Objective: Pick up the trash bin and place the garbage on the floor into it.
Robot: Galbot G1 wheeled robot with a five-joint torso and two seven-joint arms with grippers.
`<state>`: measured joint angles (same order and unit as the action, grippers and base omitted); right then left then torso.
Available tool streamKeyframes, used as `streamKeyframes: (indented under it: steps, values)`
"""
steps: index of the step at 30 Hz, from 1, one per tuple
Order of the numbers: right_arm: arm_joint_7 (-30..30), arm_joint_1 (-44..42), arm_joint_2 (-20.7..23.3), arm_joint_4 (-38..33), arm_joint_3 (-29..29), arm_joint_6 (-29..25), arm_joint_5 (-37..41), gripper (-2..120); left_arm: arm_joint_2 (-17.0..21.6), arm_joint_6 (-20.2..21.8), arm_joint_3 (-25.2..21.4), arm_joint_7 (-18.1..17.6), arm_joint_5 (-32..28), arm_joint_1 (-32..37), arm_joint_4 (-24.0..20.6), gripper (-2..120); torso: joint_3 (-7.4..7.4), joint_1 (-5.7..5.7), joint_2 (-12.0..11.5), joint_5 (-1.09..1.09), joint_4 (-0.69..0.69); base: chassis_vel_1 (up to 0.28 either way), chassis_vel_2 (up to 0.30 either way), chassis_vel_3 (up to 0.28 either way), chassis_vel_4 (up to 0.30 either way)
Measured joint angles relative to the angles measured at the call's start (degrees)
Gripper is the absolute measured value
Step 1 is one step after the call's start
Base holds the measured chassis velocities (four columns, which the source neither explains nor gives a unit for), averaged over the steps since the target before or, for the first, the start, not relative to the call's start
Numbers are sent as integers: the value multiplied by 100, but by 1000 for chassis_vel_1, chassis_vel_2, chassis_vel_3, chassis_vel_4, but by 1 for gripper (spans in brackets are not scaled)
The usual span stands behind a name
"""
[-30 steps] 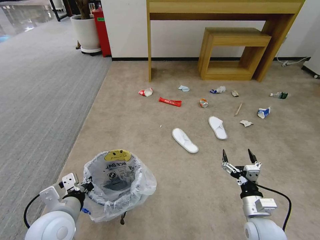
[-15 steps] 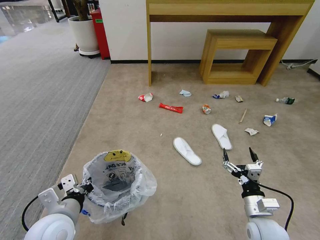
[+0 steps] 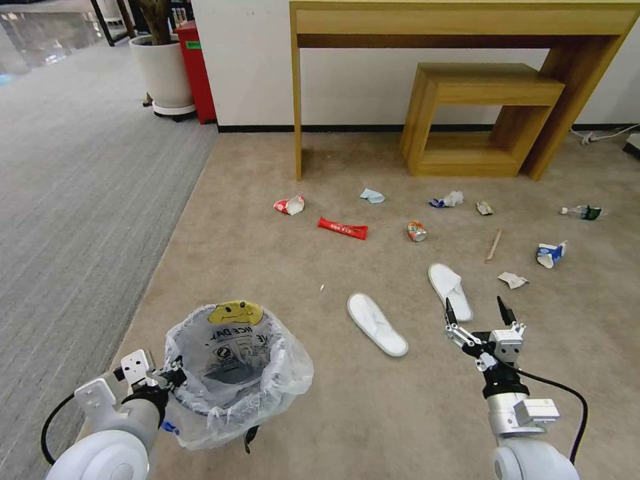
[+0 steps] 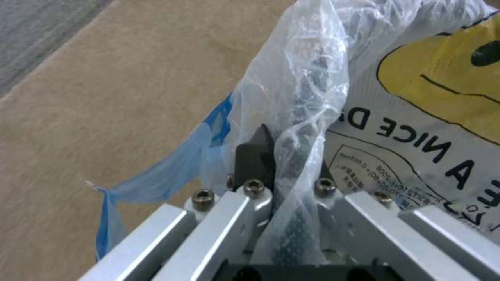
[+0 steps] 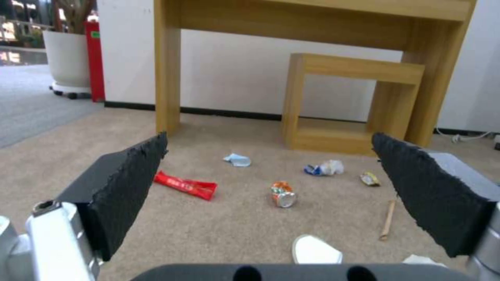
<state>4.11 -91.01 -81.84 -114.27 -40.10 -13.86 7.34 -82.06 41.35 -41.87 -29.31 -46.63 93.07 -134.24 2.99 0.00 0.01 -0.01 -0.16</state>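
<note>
Beige short-pile carpet (image 3: 280, 267) spreads out before a tall wooden console table (image 3: 460, 20) that shelters a smaller wooden stand (image 3: 480, 100) against a white wall, with grey ribbed carpet (image 3: 73, 193) running along the robot's left. The trash bin (image 3: 230, 363), lined with a clear crinkly bag bearing a yellow smiley face, hangs low at the robot's left, its rim pinched between the closed jaws of the left gripper (image 4: 284, 171). The right gripper (image 3: 479, 313) hovers above the carpet with its black fingers spread wide, just short of the nearer of two white slippers (image 3: 450, 290); the other slipper (image 3: 377, 325) lies beside it toward the bin. Farther out, scattered across the carpet, lie a red wrapper (image 3: 342, 228), a blue-white carton (image 3: 551, 254), a crushed can (image 3: 417, 231), a wooden stick (image 3: 494, 245) and a small clear bottle (image 3: 583, 212).
</note>
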Motion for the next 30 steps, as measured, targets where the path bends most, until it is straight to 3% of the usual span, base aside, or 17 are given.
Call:
streamKeyframes:
  steps: [24,28,30]
  values:
    - [-28,328,327,580,130,159,322,100,-8,-34,4,7,1,-176,260,1,1,1,0,1,0,-101,106,101,-107]
    - [-2,458,493,760,185,370,498,100,-7,-43,5,10,1,-190,288,1,1,1,0,1,0,-34,51,37,-47]
    - [112,540,690,942,268,732,786,100,-13,-48,5,13,1,-195,311,1,0,1,0,1,0,0,0,0,0]
